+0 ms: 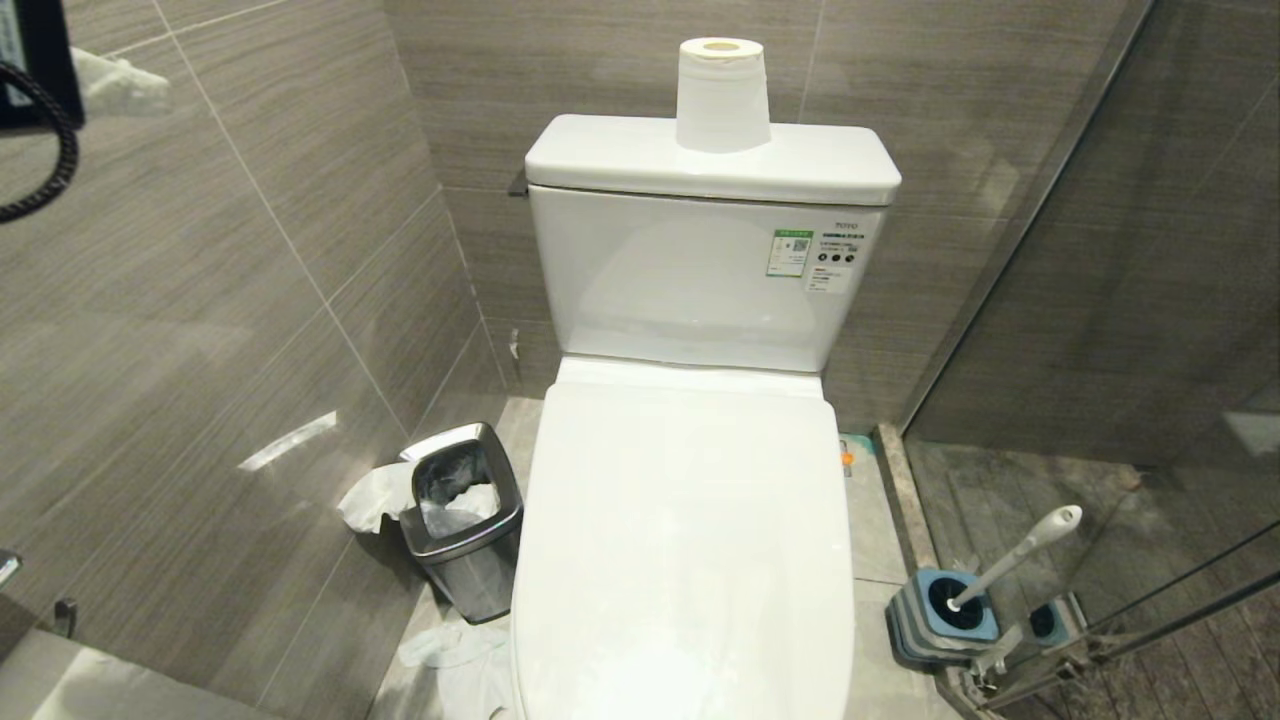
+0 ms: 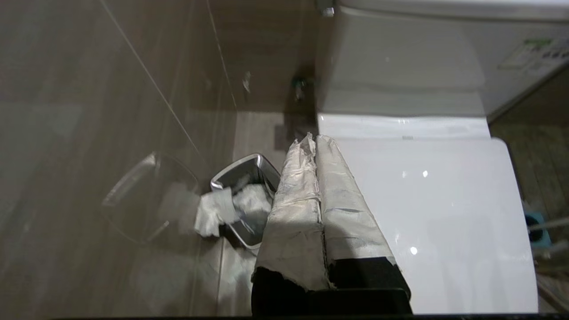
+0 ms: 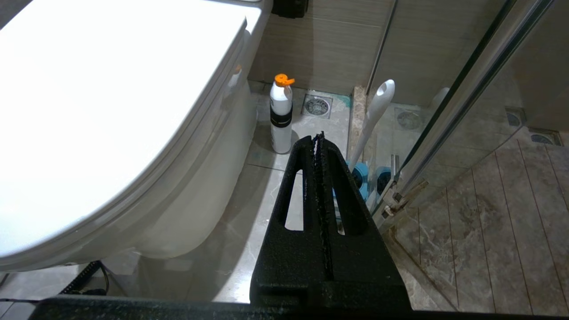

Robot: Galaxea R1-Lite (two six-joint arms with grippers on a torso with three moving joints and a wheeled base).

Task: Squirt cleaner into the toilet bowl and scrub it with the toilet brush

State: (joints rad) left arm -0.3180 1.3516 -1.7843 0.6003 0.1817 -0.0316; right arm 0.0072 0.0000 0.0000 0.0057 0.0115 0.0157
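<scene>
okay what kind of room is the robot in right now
A small tiled bathroom, most likely: a white toilet with its lid down, a toilet paper roll on the tank, and a toilet brush in its holder beside a glass shower partition.

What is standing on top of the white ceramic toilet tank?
One white toilet paper roll stands upright on the white ceramic tank lid. The tank's inside is covered, so it cannot be seen.

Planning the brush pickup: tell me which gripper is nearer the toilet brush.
Right. The right gripper, shut, points forward towards the toilet brush in its holder, still well short of it. The left gripper, shut, is high up at the left, in front of the left wall.
</scene>
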